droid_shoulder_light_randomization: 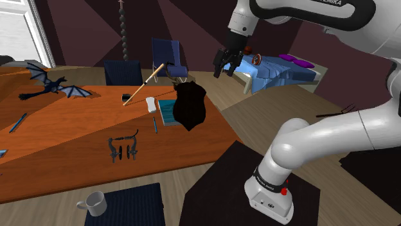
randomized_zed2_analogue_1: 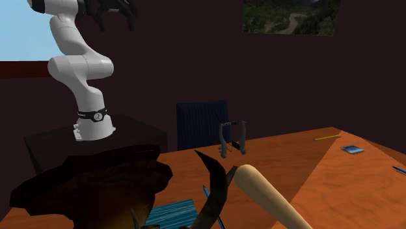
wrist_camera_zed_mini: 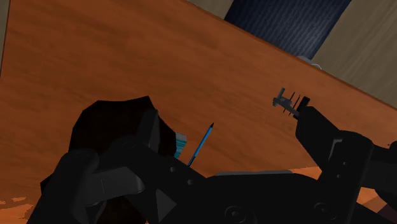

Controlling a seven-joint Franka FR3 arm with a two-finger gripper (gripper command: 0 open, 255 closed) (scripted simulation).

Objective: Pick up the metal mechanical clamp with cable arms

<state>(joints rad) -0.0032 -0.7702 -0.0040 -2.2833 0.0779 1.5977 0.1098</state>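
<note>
Closest to us in the shoulder view sits the black stand [droid_shoulder_light_randomization: 215,183], with the white arm [droid_shoulder_light_randomization: 321,138] rising from it and bending up toward that view's right. To the stand's left we see a pale mug [droid_shoulder_light_randomization: 95,203] beside a dark blue chair back [droid_shoulder_light_randomization: 132,204], at the near edge of the orange-brown desk [droid_shoulder_light_randomization: 64,151].

We find the hand [droid_shoulder_light_randomization: 224,69] hanging high over the desk's far right corner in the shoulder view, touching nothing. In the wrist view its two black fingers [wrist_camera_zed_mini: 149,130] stand wide apart and empty, with the desk far below showing between them, along with a thin blue pen [wrist_camera_zed_mini: 202,143].

We see the clamp [droid_shoulder_light_randomization: 122,149] on the near half of the desk, a dark grey piece with short prongs and a thin curved cable arm. It sits well apart from the hand, toward the shoulder view's lower left from a large black object [droid_shoulder_light_randomization: 189,106] that rests on a teal book [droid_shoulder_light_randomization: 167,110]. A wooden stick [droid_shoulder_light_randomization: 142,83] lies farther back, and a dark blue dragon figure [droid_shoulder_light_randomization: 50,86] stands at the desk's far left.

In the second exterior view the clamp [randomized_zed2_analogue_1: 232,138] stands with two arms upright, in front of a dark blue chair [randomized_zed2_analogue_1: 202,123]. In the wrist view the clamp [wrist_camera_zed_mini: 287,105] shows just past one fingertip, down on the desk and not between the fingers.
</note>
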